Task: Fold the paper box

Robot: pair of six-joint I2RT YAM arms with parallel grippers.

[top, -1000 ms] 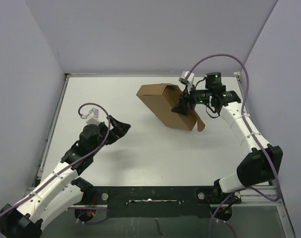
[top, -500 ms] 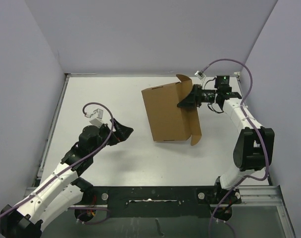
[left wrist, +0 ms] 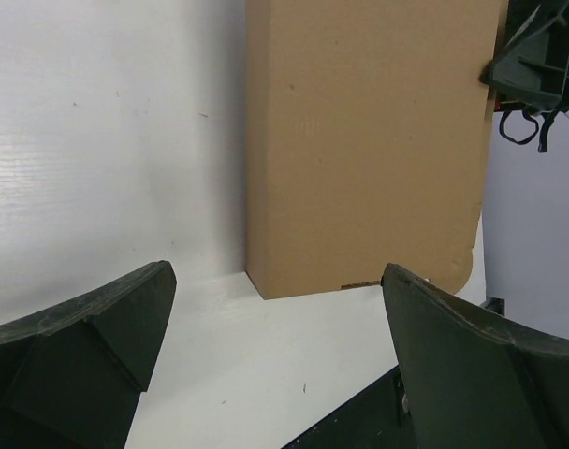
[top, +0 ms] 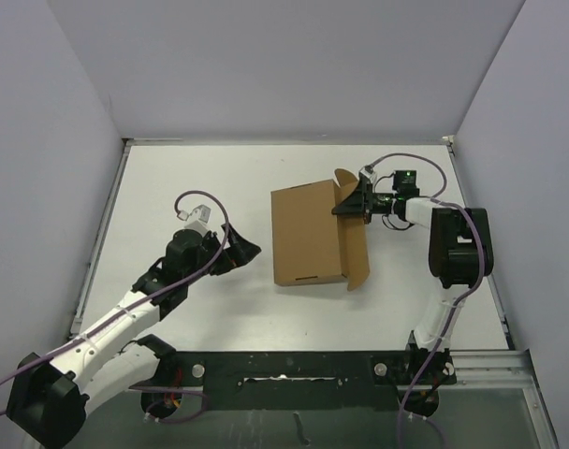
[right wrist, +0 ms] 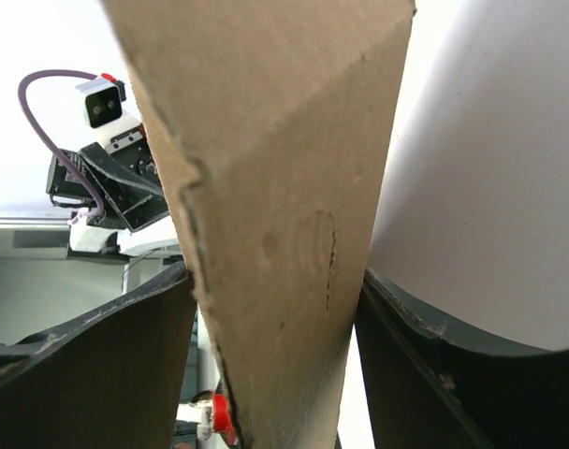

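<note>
From above, the box (top: 308, 234) is held over the table (top: 172, 187), right of centre. Its broad brown panel faces up, a side flap stands along its right edge, and a rounded tab pokes up at the far right corner. My right gripper (top: 344, 204) sits at that corner, but from up there its black body covers the contact. My right wrist camera settles it: a folded wedge of cardboard fills the gap and presses against both fingers (right wrist: 97, 365), so I am clamped on the box. That view shows little else of the box, which runs out of frame at top and bottom. Behind it I make out my left arm (right wrist: 107, 178), with its white camera and purple cable. My left gripper (top: 241, 251) points at the box's left side, near it but not touching. Its wrist camera shows the fingers (left wrist: 88, 337) spread wide with only bare table between them, and the box's near-left corner ahead. The far edge of the box is cut off at the top of that view, and the right gripper is only a dark shape at the upper right. I cannot tell what lies under the top panel.
</note>
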